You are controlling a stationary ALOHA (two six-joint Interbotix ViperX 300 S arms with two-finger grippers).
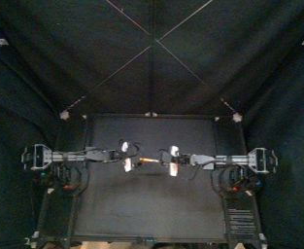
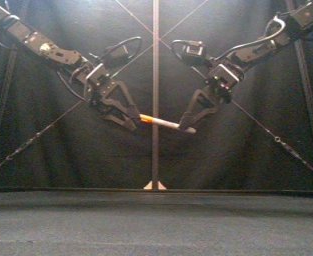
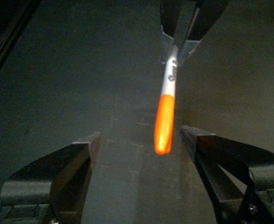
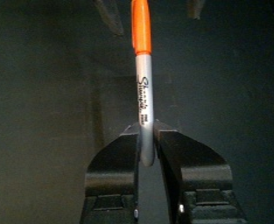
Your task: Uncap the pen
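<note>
I saw the pen (image 2: 167,123) held aloft above the counter (image 1: 148,199), its orange cap (image 3: 165,127) on. My right fingers (image 4: 119,157) were clenched on its grey barrel; my left fingers (image 3: 227,162) stood released, spread either side of the cap without touching it

The pen (image 2: 167,124) hangs in the air between my two claws, well above the surface (image 2: 156,228) and over its middle. My right claw (image 4: 145,133) is clamped on the pen's back end, so the pen runs straight out ahead of that claw toward my left one. My left claw (image 3: 140,136) faces it from the other side, fingers spread, with the cap (image 3: 165,127) lying between them and touching neither. Seen from the front, the pen tilts: the cap end sits higher by my left claw, the other end lower in my right.
</note>
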